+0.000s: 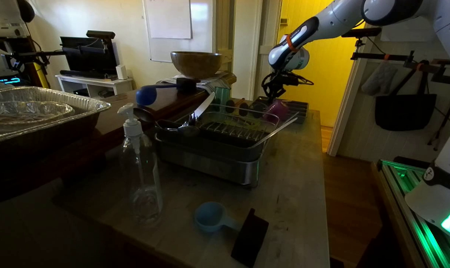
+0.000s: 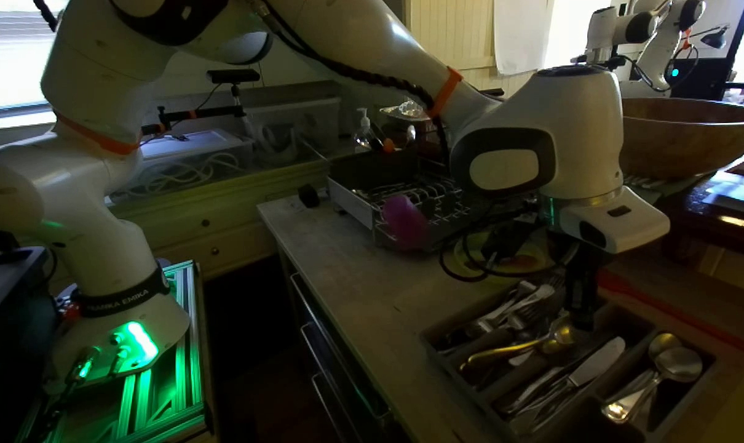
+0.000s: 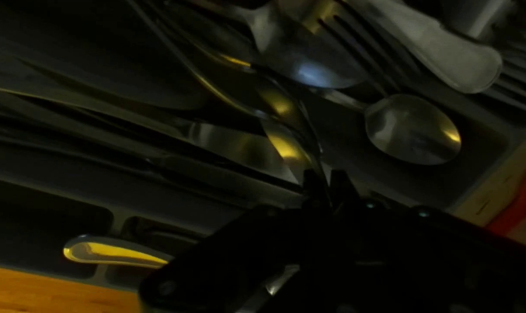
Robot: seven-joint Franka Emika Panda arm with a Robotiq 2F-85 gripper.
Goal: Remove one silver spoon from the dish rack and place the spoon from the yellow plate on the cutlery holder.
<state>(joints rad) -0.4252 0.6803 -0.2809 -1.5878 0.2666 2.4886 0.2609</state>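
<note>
My gripper [image 3: 325, 180] points down into the grey cutlery tray [image 2: 458, 383], also in an exterior view [image 1: 303, 110]. Its fingertips [image 2: 582, 321] are close together on the thin edge of a shiny spoon's bowl [image 3: 282, 104]. The spoon's handle [image 2: 501, 352] slopes across the tray and looks golden. Two curved outlines lie close together; I cannot tell whether both are spoons. The gripper also shows at the counter's far end [image 1: 271, 95]. The dish rack [image 1: 210, 158] stands apart, also in an exterior view [image 2: 353, 206]. The yellow plate [image 2: 535, 253] lies partly hidden behind the wrist.
A pink cup [image 2: 404, 223] hangs at the rack's end. Spoons and a knife [image 1: 204, 106] stick out of the rack's other end. A wooden bowl [image 1: 197, 65], soap bottle [image 1: 145, 182], blue scoop [image 1: 210, 216] and dark block [image 1: 250, 238] stand around.
</note>
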